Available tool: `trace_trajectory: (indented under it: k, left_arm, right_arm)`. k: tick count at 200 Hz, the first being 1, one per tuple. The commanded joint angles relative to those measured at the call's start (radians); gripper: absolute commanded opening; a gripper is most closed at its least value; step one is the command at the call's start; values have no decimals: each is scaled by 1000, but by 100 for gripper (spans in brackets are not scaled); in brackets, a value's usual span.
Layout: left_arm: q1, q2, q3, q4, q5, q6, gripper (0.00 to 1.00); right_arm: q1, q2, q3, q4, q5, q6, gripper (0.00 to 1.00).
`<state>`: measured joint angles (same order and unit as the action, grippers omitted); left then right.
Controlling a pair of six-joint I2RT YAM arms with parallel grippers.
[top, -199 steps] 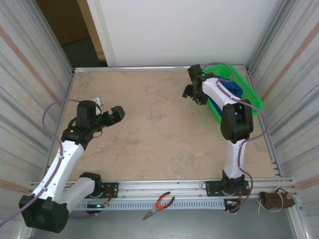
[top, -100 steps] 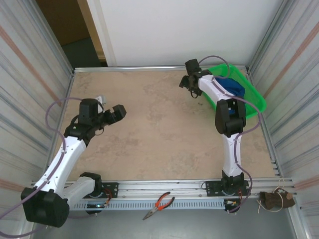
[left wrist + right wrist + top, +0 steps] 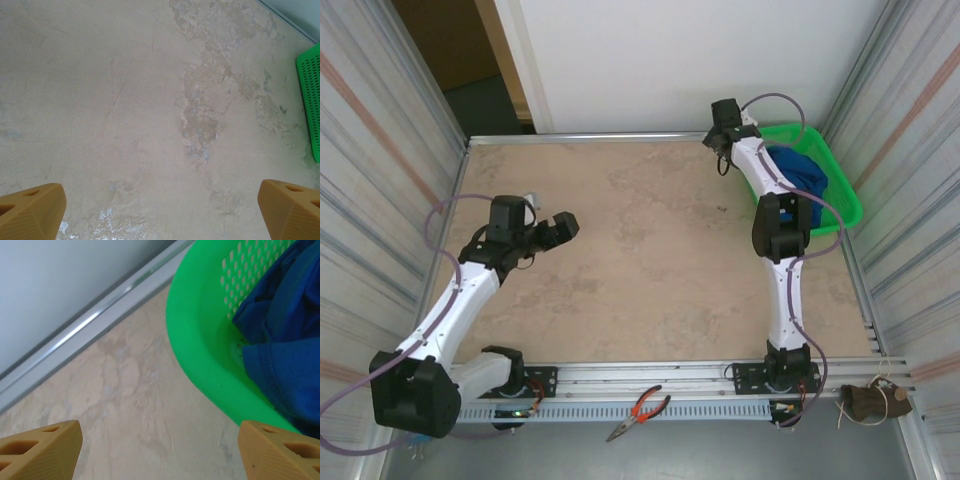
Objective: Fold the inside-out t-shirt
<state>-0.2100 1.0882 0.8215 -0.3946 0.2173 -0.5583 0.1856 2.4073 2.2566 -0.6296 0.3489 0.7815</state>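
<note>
Pincer left released over table | pincer right released beside basket | t-shirt bunched inside

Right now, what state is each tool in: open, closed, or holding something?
Left tool: open, empty, above the table.
Right tool: open, empty, beside the green basket.

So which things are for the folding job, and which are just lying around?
For the job: blue t-shirt, bunched in the green basket; left gripper; right gripper, both open.
Just lying about: red-handled pliers near the arm bases.
</note>
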Motion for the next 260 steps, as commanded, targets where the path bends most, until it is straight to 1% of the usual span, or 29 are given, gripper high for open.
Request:
trace_trajectory:
  k: [1, 26, 45, 59, 75, 90, 104, 118, 131, 153, 158, 167, 188, 201, 229, 260]
  left_arm:
    - [-8, -5, 14, -7, 2, -5, 99]
    - [-14, -11, 11, -6, -7, -18, 99]
    - [-31, -13, 11, -7, -22, -25, 99]
    - [-45, -14, 15, -9, -34, -23, 99]
    - [-55, -12, 27, -16, -43, -20, 99]
    - [-61, -11, 42, -29, -48, -12, 99]
    - [-66, -12, 53, -33, -49, -8, 99]
    - [-72, -14, 59, -30, -51, -8, 99]
    - [-80, -15, 59, -23, -52, -8, 99]
    - [-90, -8, 50, 1, -47, -17, 99]
    - [-91, -6, 47, 7, -43, -19, 99]
    - [-96, 2, 44, 18, -36, -22, 99]
    - [-107, 30, 47, 36, -21, -22, 99]
    - [-113, 51, 54, 44, -14, -20, 99]
    - [-120, 89, 65, 62, 5, -23, 99]
    - [-121, 108, 76, 68, 12, -21, 99]
  right_arm:
    - [-32, 49, 68, -43, 63, 32, 81]
    - [-55, 59, 101, -40, 57, 10, 81]
    - [-69, 58, 125, -40, 7, -8, 80]
    - [-74, 36, 136, -40, -96, -12, 79]
    - [-66, -27, 134, -19, -217, -16, 79]
    - [-61, -113, 104, 13, -274, -39, 80]
    - [-73, -189, 75, 18, -277, -57, 80]
    - [-112, -247, 48, -15, -261, -65, 82]
    - [-168, -284, 14, -63, -239, -60, 84]
    - [-277, -316, -56, -173, -167, -31, 88]
    - [-300, -316, -67, -201, -145, -24, 92]
    - [-341, -311, -90, -234, -133, -21, 97]
    - [-425, -272, -140, -262, -207, -3, 100]
    - [-455, -236, -153, -264, -266, 4, 99]
    - [-464, -133, -121, -258, -341, -2, 100]
    - [-450, -21, -38, -281, -392, 2, 96]
